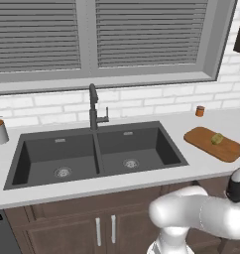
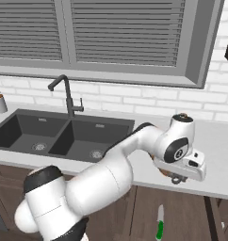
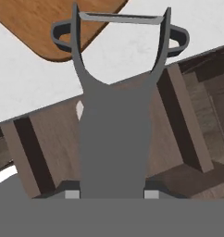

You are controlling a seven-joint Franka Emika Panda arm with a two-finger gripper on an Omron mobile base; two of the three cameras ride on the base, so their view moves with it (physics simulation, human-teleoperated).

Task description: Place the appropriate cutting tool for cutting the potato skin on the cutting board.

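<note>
Gripper (image 3: 112, 193) clamped on grey Y-shaped peeler (image 3: 115, 115), handle pinched between fingertips, blade bar pointing away from hand, over counter edge by corner of cutting board (image 3: 49, 25); no readable writing or brand on peeler. Left base view: cutting board (image 1: 205, 140) lies on white counter (image 1: 201, 166) right of sink (image 1: 94, 154), potato (image 1: 217, 138) resting on it, orange-brown jar (image 1: 200, 111) behind, unlabelled. Green-handled knife (image 2: 159, 223) down below counter front

One peeler (image 3: 115, 115), one potato (image 1: 217, 138), one board (image 1: 214, 144)

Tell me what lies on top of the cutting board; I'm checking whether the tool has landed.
Only the potato lies on the cutting board. The robot arm covers the board in the right base view.
</note>
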